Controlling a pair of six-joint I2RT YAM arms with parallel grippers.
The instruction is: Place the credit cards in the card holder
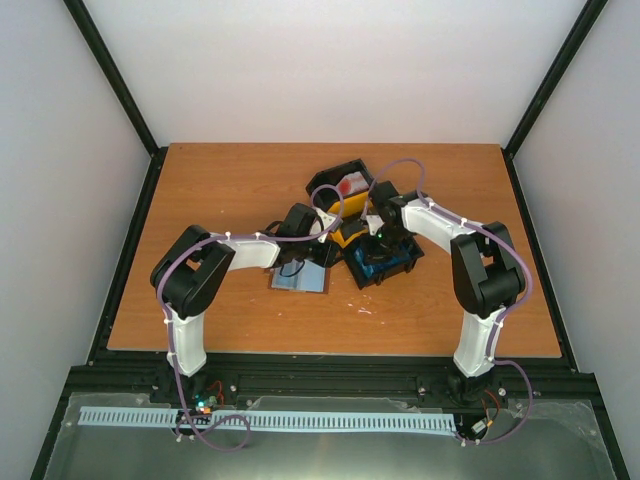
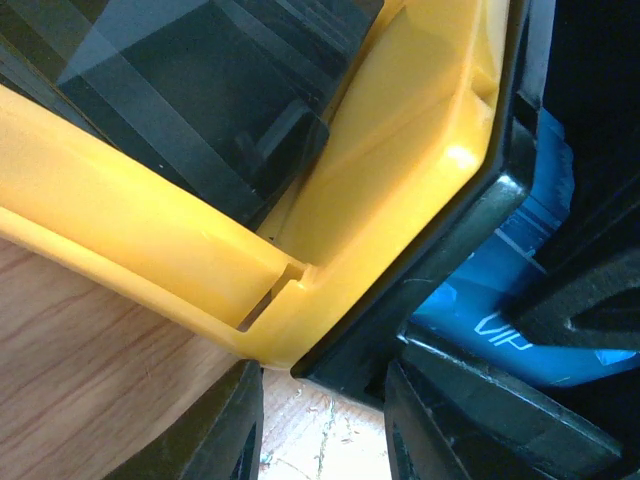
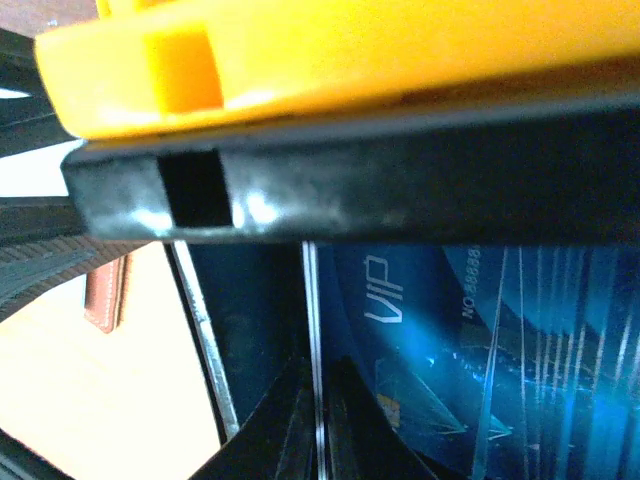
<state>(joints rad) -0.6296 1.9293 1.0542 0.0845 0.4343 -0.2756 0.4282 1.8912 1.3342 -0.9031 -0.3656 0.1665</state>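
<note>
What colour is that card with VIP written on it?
Blue, with pale lettering and thin light lines; the right wrist view shows the card best.

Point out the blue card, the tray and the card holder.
blue card (image 3: 450, 340), right wrist view, on its printed face.
tray (image 2: 400, 150), left wrist view, on its yellow wall.
card holder (image 1: 300, 282), top view, on its pale inside.

blocked: tray (image 1: 338, 172) walls, left arm (image 1: 250, 250), right arm (image 1: 440, 228) at centre | free: table (image 1: 220, 190) edges

White/blk arms (image 1: 250, 255), purple cables (image 1: 400, 163)
</note>
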